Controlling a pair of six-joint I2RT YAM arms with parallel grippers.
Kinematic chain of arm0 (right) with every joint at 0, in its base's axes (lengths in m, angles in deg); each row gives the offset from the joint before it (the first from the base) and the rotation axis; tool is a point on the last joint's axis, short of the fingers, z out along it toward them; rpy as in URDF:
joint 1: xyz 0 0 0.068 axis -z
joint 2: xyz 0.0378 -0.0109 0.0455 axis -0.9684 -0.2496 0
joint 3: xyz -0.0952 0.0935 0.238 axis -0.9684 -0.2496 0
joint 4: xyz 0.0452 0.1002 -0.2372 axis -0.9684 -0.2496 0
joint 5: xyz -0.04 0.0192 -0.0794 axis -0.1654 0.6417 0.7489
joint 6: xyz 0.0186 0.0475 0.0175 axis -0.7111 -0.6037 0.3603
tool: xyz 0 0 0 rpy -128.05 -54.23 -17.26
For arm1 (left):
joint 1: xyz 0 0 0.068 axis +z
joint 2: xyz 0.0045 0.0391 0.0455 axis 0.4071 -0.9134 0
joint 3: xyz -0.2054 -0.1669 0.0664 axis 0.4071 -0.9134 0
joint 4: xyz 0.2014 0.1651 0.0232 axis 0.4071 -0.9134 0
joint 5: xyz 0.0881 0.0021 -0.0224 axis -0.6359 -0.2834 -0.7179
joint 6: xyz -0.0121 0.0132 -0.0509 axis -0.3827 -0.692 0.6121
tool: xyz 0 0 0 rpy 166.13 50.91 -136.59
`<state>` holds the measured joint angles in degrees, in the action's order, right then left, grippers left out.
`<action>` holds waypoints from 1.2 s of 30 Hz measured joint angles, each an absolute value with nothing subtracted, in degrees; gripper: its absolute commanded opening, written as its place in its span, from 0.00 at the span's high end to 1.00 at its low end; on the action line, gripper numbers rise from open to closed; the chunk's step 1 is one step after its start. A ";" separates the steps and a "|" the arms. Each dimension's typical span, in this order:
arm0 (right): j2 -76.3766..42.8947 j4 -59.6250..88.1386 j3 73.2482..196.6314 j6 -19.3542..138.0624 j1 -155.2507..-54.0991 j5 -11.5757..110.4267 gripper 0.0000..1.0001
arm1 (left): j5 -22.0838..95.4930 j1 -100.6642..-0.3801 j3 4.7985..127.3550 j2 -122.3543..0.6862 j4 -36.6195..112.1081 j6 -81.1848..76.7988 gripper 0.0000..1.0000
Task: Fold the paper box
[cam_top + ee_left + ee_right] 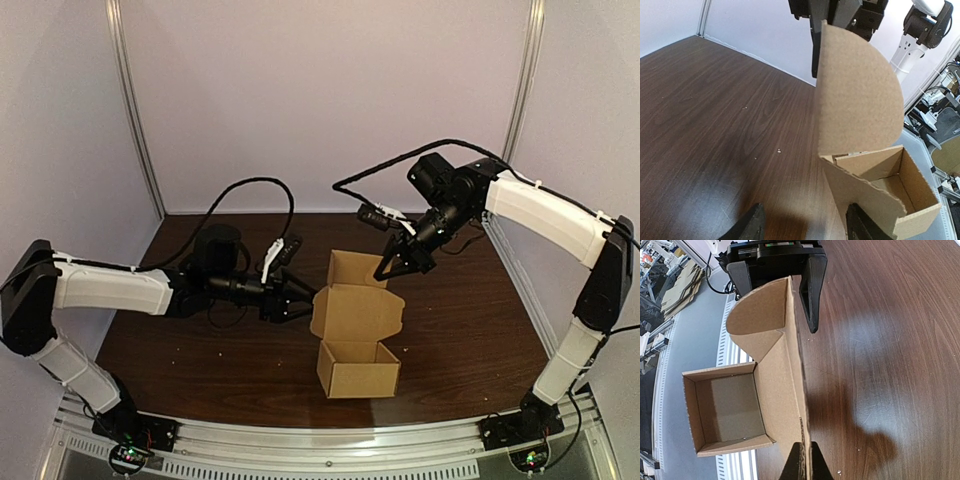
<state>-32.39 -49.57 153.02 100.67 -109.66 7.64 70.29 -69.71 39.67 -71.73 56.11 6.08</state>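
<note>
table (200, 345): dark wood; cardboard box (358, 372) hangs above the table's front between the arms, tray open.
lid (356, 312): standing upright, side ear untucked.
right gripper (801, 460): clamped on the lid's edge; lower it slowly.
left gripper (805, 227): fingers apart beside the lid; I'd tuck the ear first.

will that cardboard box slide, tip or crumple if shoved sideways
Likely swings easily: the cardboard box is empty and thin-walled, so probably light. Its upright lid, one creased sheet, would probably flex. The right end effector seems to pinch the lid, so the box may pivot.
</note>
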 measured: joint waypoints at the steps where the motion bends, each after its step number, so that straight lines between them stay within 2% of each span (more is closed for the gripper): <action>1: -32.39 -49.57 152.97 100.63 -109.66 7.64 1.00 | 70.51 -69.98 39.95 -72.15 56.13 6.11 0.42; 7: -32.39 -49.92 152.41 100.52 -109.74 8.07 1.00 | 72.12 -71.55 41.94 -76.28 57.97 7.33 0.42; 21: -31.34 -52.52 151.25 101.37 -109.55 6.22 1.00 | 75.56 -73.30 43.32 -82.35 64.07 10.98 0.58; 30: -31.03 -52.96 150.59 101.19 -109.20 4.58 1.00 | 76.50 -73.93 43.32 -85.63 70.45 14.63 0.62; 36: -30.51 -52.57 149.91 100.43 -109.20 3.48 1.00 | 76.69 -75.97 43.97 -86.00 71.30 14.48 0.76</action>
<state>-30.51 -52.57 149.91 100.43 -109.20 3.48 76.69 -75.97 43.97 -86.00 71.30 14.48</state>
